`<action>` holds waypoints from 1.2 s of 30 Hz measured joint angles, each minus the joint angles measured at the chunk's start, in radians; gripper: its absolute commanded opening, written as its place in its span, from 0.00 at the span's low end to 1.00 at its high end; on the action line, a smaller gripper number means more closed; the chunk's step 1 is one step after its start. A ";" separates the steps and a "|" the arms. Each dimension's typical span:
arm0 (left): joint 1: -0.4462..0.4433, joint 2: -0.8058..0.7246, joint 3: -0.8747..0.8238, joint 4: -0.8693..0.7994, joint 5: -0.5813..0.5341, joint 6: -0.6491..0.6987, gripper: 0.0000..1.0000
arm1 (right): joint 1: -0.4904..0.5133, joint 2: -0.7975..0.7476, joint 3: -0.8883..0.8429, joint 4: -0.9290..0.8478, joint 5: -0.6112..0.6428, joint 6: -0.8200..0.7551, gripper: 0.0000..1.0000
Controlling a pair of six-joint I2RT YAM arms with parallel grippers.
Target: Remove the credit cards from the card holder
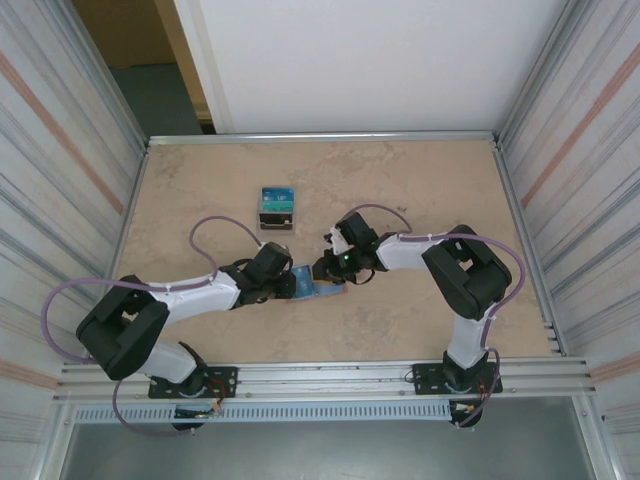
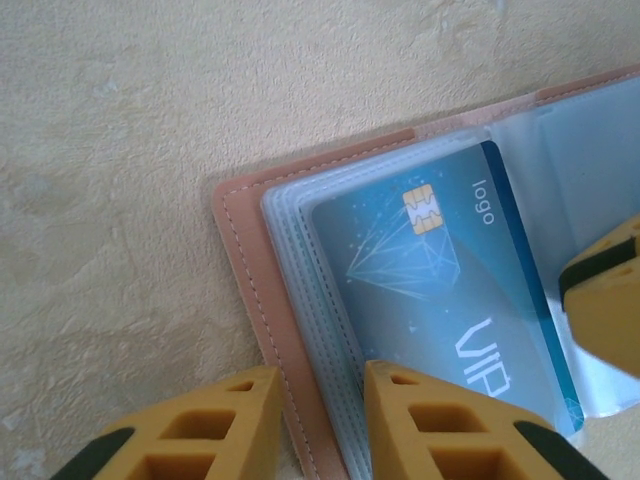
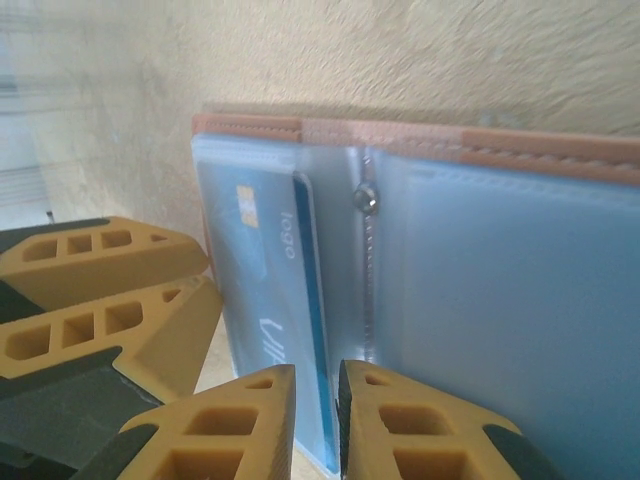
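The salmon-pink card holder [image 1: 312, 289] lies open on the table between both arms, its clear blue-tinted sleeves facing up. A blue credit card [image 2: 440, 270] marked "VIP" sits in the top sleeve. My left gripper [image 2: 322, 385] is partly open over the holder's stitched pink edge [image 2: 245, 270] and the stacked sleeve edges. My right gripper [image 3: 318, 385] is slightly open at the long edge of the credit card [image 3: 260, 280], near the holder's spine seam [image 3: 368, 260]. The left fingers [image 3: 100, 300] show at the holder's far side. In the top view the left gripper [image 1: 288, 284] and right gripper [image 1: 325, 270] meet over the holder.
A dark boxy stand [image 1: 277, 208] with blue-teal cards is a little beyond the grippers. Metal walls enclose the beige tabletop [image 1: 420, 190] on the left, right and back. Open table lies at the far right.
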 measured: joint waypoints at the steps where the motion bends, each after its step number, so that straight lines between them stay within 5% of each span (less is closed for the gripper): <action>1: 0.000 0.000 0.000 0.000 0.000 0.002 0.29 | -0.003 -0.001 0.000 0.000 0.000 0.000 0.19; 36: 0.000 0.022 0.026 -0.023 0.000 0.017 0.26 | 0.002 0.034 -0.002 0.080 -0.016 0.044 0.18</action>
